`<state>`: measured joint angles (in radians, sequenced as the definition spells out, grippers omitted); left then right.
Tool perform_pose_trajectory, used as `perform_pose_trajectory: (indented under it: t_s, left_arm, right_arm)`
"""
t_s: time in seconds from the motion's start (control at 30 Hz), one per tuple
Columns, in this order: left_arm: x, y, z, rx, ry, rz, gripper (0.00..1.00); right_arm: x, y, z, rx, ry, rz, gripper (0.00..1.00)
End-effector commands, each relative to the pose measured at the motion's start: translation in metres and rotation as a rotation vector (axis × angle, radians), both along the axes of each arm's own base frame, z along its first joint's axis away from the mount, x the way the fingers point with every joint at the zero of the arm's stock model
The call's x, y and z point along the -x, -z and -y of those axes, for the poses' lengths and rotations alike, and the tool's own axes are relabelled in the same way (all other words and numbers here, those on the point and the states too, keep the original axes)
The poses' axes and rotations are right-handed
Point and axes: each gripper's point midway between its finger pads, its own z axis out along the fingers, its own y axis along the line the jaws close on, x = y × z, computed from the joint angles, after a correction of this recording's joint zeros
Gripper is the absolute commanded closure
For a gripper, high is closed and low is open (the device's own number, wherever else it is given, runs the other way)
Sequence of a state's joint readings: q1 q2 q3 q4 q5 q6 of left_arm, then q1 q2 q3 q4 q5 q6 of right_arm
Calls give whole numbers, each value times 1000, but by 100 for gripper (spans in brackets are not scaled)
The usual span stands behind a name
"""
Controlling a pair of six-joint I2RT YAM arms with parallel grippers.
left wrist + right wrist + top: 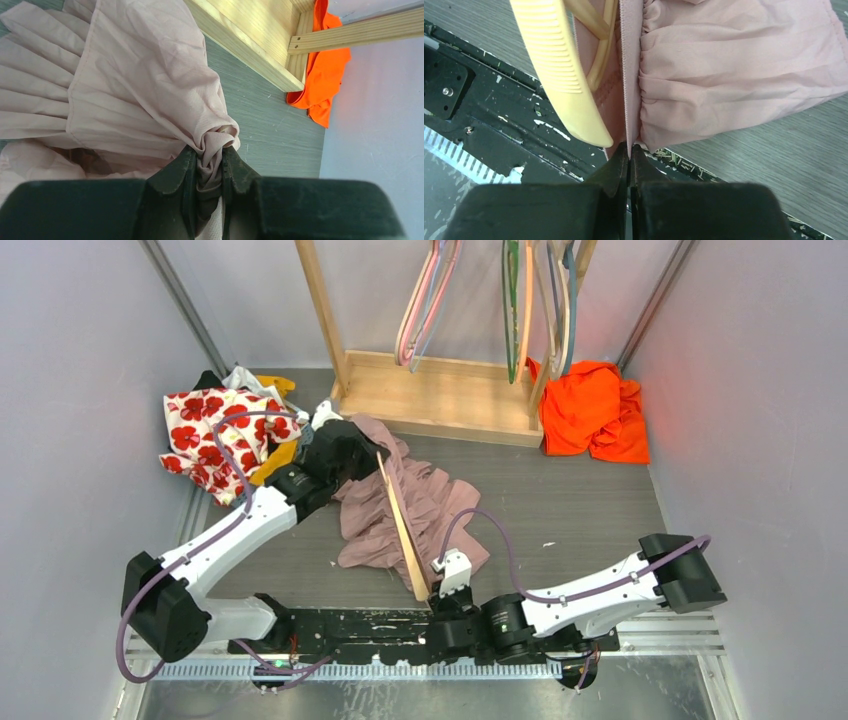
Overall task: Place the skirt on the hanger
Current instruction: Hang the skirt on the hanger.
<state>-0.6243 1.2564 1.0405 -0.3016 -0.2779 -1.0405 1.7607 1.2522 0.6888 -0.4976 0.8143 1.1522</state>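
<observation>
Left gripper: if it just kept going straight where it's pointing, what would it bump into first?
The left gripper is shut on the pink skirt, so that bunched cloth comes first. Past it, probably the grey table, then the wooden rack base; depth is hard to judge.

Skirt mid-table, in front of rack. Hanger runs across skirt from far end to near edge. Left gripper at skirt's far-left end, cloth pinched between its fingers. Right gripper at skirt's near edge, clamped on the band, hanger's tip just left of it. Pile of clothes far left, behind left arm. Loose garment at rack's right foot. Spare hangers hang in rack.
</observation>
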Motion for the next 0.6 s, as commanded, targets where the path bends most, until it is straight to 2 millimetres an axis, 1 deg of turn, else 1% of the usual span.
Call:
perform_pose_trajectory:
  t_s: [0.0, 0.27, 0.43, 0.57]
  left_arm:
    - [-43, -117, -37, 265, -231, 379, 100]
    - [-49, -93, -30, 408, -213, 361, 100]
    - [-53, -94, -25, 491, -202, 403, 100]
    - [-53, -96, -27, 542, -212, 440, 100]
  right_arm:
    - [48, 32, 21, 101, -179, -201, 99]
    - [52, 21, 17, 5, -222, -219, 99]
    - [56, 19, 16, -16, -253, -225, 99]
    - [58, 24, 16, -6, -263, -233, 99]
